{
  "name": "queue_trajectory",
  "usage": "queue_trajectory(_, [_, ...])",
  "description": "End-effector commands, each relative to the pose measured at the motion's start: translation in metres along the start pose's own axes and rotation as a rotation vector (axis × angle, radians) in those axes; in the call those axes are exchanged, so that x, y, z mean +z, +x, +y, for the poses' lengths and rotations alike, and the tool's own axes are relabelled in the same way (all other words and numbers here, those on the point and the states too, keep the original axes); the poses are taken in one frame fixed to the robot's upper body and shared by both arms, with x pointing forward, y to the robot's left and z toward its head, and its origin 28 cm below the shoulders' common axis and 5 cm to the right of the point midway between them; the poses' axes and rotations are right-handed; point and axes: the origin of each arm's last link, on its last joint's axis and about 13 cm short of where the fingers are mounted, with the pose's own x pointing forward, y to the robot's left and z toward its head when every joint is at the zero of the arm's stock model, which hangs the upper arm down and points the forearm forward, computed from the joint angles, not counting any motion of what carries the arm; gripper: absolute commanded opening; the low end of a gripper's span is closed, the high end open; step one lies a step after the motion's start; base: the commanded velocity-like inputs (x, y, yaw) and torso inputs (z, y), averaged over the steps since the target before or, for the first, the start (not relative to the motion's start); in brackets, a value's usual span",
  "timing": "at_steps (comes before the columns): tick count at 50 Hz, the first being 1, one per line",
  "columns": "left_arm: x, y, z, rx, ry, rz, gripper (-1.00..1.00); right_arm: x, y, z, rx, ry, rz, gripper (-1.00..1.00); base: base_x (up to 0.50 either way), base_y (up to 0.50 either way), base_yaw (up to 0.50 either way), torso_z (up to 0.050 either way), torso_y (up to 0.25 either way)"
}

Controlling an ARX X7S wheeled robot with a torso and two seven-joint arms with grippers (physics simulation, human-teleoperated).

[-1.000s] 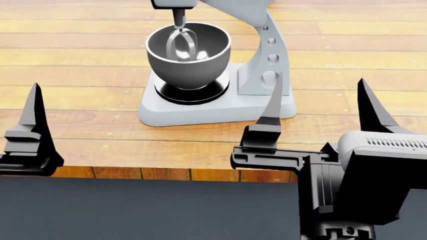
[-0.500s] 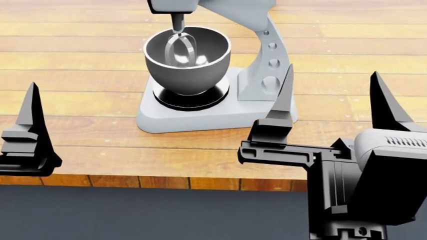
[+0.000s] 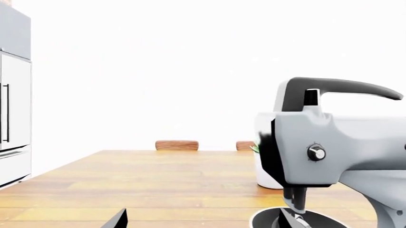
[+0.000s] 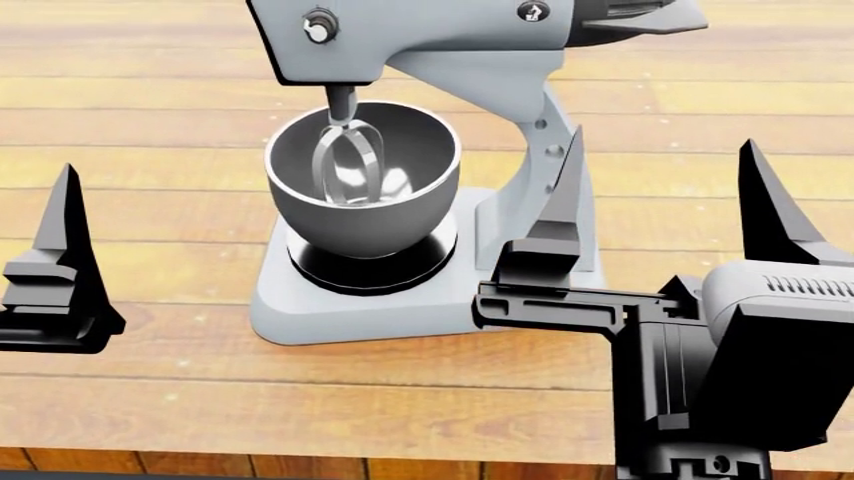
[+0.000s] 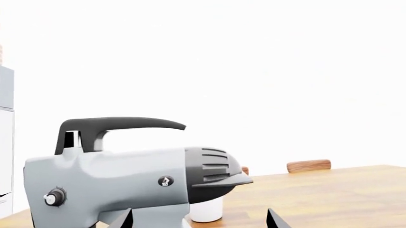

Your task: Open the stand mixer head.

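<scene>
The stand mixer head (image 4: 441, 35) is a long light-grey arm with a round knob (image 4: 319, 25). It lies level over the steel bowl (image 4: 360, 195), and its beater (image 4: 344, 160) hangs inside. It also shows in the left wrist view (image 3: 343, 152) and in the right wrist view (image 5: 114, 180), where its dark vented rear end (image 5: 209, 171) shows. My right gripper (image 4: 663, 140) is open and empty, just right of the mixer's neck (image 4: 541, 150) and below the head. My left gripper (image 3: 201, 223) is open and empty. One of its fingers (image 4: 60, 250) stands well left of the mixer.
The mixer's flat grey base (image 4: 307, 315) sits on a wooden table (image 4: 160, 390). A white cup (image 5: 206, 209) stands behind the mixer. Wooden chair backs (image 3: 176, 145) line the table's far side. A fridge (image 3: 14, 118) stands off to one side.
The view has moved forward over the table. The mixer looks nearer and its head has come into the picture. Both grippers keep about the same places in the picture.
</scene>
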Motion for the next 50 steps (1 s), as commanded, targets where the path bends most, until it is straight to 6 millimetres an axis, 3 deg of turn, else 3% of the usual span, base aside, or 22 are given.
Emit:
queue_trajectory(1, [0.0, 0.0, 0.0, -0.001, -0.001, -0.001, 1.0, -0.001, 0.0, 0.0, 0.007, 0.001, 0.005, 1.0, 0.07, 0.0, 0.0, 0.0, 0.0])
queue_trajectory(17, [0.001, -0.001, 0.002, 0.001, -0.001, 0.0, 1.0, 0.0, 0.006, 0.001, 0.036, 0.02, 0.004, 1.0, 0.03, 0.0, 0.0, 0.0, 0.0])
queue_trajectory(20, [0.0, 0.0, 0.001, 0.002, 0.003, 0.002, 1.0, 0.002, 0.01, 0.005, 0.077, -0.046, -0.024, 1.0, 0.0, 0.0, 0.0, 0.0, 0.0])
queue_trajectory(21, [0.0, 0.0, 0.001, 0.004, 0.001, 0.001, 1.0, 0.004, 0.013, 0.005, 0.062, -0.034, -0.022, -1.0, 0.0, 0.0, 0.0, 0.0, 0.0])
queue_trajectory(32, [0.001, 0.0, 0.002, 0.0, -0.003, 0.005, 1.0, 0.016, 0.03, 0.02, 0.173, -0.046, -0.049, -1.0, 0.0, 0.0, 0.0, 0.0, 0.0])
queue_trajectory(50, [0.002, -0.001, 0.003, 0.0, -0.012, 0.003, 1.0, 0.029, 0.053, 0.024, 0.169, -0.002, -0.043, -1.0, 0.0, 0.0, 0.0, 0.0, 0.0])
